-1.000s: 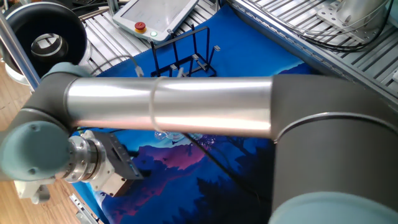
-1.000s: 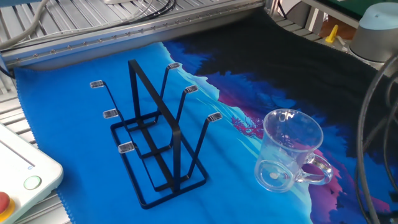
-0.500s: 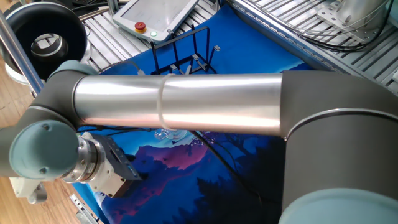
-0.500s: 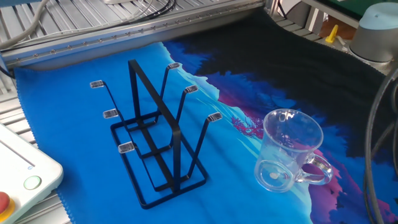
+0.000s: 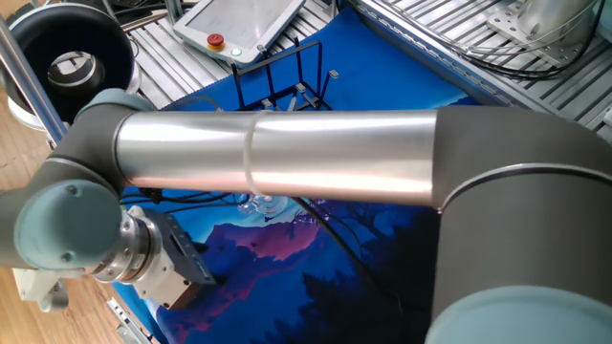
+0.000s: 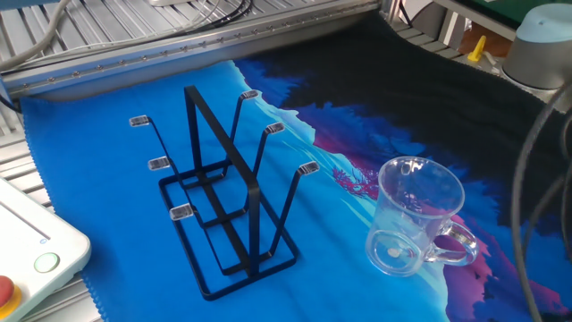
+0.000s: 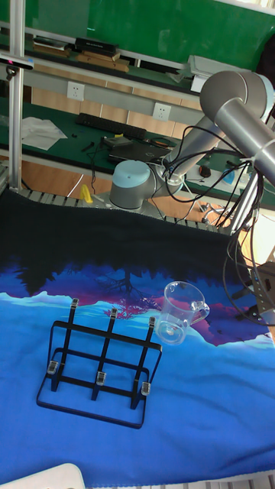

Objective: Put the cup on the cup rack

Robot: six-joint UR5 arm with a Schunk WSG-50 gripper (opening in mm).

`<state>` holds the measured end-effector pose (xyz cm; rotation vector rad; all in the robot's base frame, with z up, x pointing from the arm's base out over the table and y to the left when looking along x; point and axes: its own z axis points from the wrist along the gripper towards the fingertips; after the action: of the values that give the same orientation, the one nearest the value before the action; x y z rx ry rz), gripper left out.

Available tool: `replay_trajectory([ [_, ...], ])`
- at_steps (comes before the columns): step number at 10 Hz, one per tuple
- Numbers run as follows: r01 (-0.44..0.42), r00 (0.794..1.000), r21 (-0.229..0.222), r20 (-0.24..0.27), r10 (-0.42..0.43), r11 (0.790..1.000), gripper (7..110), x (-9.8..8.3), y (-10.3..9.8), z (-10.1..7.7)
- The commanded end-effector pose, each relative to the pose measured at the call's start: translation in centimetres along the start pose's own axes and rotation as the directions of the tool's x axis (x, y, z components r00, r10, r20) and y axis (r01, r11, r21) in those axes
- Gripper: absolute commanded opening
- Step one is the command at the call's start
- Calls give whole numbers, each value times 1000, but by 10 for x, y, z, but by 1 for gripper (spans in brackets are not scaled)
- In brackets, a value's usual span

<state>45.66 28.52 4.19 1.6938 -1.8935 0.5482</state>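
Tall fixed view: cup (image 7: 178,322) upright on blue mat (image 7: 198,397), just beside empty rack (image 7: 99,367). Claw not visible; state cannot be told.

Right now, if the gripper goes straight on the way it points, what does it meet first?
Probably the blue cloth. The gripper seems not to point at the cup, but depth is unclear.

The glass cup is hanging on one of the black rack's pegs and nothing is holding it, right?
Not quite. The cup isn't on a peg. It stands on the blue cloth beside the rack, apart from it, as the other fixed view shows. Nothing is holding it, as you said.
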Motion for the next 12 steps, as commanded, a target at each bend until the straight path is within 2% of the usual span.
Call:
replay_trajectory([
  [1,-35,998,-6,-56,34,999,66,12,1,-2],
  [3,-9,997,106,-77,18,994,66,-21,-34,-10],
  [4,11,999,141,-52,-4,990,66,-39,-45,-10],
  [6,83,996,202,-59,-73,976,66,-58,-69,-3],
  [7,107,992,227,-87,-89,968,66,-49,-79,-2],
  [10,122,992,216,-39,-116,969,66,-19,-77,6],
  [11,116,993,215,-41,-110,970,66,-6,-76,8],
  [12,107,993,214,-67,-95,971,66,6,-76,10],
])
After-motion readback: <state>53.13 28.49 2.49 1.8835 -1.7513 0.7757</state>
